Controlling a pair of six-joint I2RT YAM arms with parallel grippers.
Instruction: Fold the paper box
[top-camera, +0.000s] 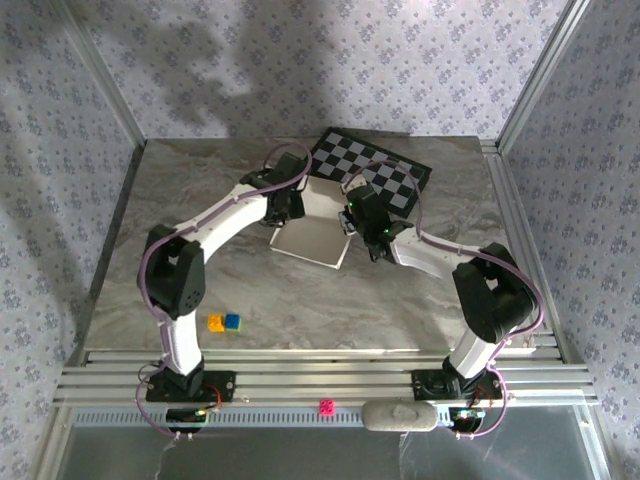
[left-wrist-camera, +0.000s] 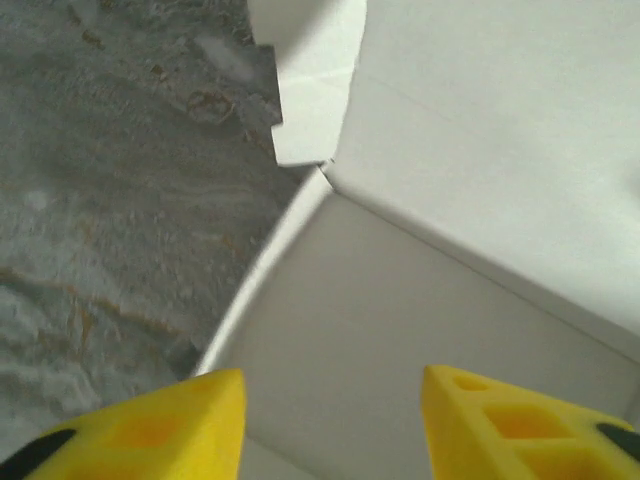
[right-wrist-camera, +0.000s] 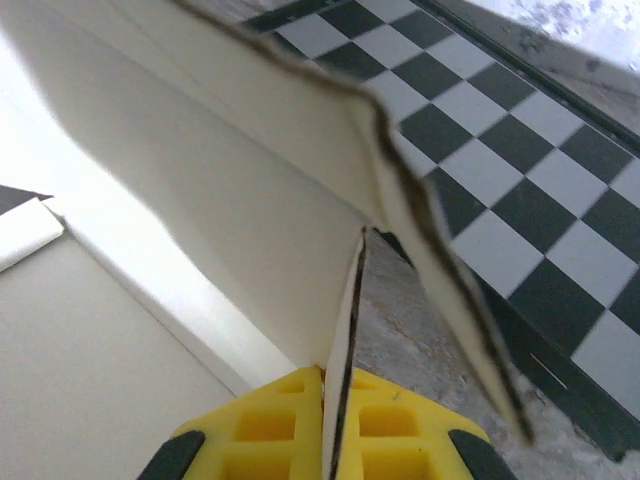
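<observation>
The paper box (top-camera: 315, 238) is a white cardboard sheet lying mid-table with its sides partly raised. My left gripper (top-camera: 283, 213) is at its left edge. In the left wrist view its yellow fingers (left-wrist-camera: 150, 430) stand apart over a grey-white panel of the paper box (left-wrist-camera: 400, 330), with nothing pinched; a notched flap (left-wrist-camera: 310, 90) stands ahead. My right gripper (top-camera: 352, 222) is at the box's right side. In the right wrist view that gripper (right-wrist-camera: 335, 425) is shut on a thin upright wall of the paper box (right-wrist-camera: 345, 320), seen edge-on.
A black-and-white checkered board (top-camera: 385, 170) lies behind the box, partly under it, and shows close by as checkered board (right-wrist-camera: 500, 150). A yellow cube (top-camera: 216, 322) and a blue cube (top-camera: 232, 321) sit near the front left. A pink cube (top-camera: 326, 406) rests on the rails.
</observation>
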